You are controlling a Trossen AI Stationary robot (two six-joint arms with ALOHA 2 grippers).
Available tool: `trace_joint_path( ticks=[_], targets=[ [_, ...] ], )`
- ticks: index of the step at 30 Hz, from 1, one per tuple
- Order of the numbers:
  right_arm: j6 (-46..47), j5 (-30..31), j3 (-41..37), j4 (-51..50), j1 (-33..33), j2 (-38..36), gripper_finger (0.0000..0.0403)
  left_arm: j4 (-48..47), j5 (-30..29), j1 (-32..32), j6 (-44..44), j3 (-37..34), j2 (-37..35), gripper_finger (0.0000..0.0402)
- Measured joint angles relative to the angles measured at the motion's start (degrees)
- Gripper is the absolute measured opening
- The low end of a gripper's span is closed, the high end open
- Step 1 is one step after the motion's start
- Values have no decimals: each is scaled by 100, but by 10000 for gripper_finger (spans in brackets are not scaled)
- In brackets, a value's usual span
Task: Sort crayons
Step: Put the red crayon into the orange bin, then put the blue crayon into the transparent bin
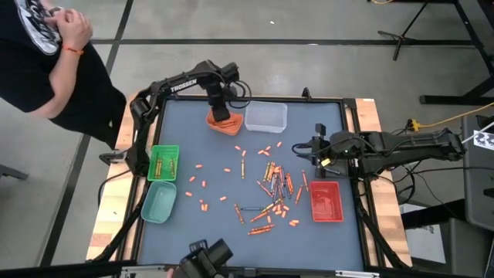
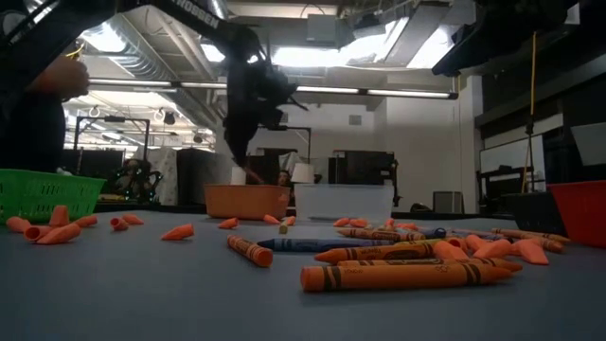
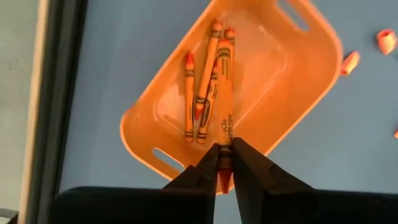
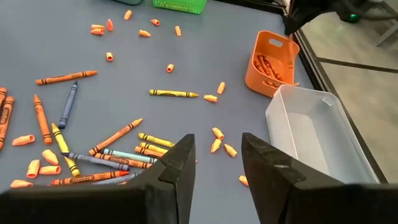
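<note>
The left gripper point(image 3: 224, 167) pinched an orange crayon point(image 3: 224, 112) by one end, directly above the orange tray point(image 3: 311, 68). The stick looked light, stiff and easily broken; a middle grip seemed safer.

**Even light overhead, harsh backlight at table height**

From above I get soft, even light across the matte blue-grey table point(image 1: 255, 154), with only faint shadows under the arms. My low camera looks straight into bright ceiling strip lights point(image 2: 379, 93), so the arm there reads as a dark silhouette. The long orange wax crayon point(image 2: 407, 276) nearest that lens is sharp, while the room behind goes soft. In my left wrist picture the glossy orange plastic tray point(image 3: 298, 81) carries pale glare.
</note>
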Motion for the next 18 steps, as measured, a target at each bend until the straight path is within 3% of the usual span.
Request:
trace_joint_path(
  ticks=[18],
  targets=[
    [2, -7, 0, 0, 0, 0, 129, 881, -70, -133, 1, -759, 0, 95]
  ],
)
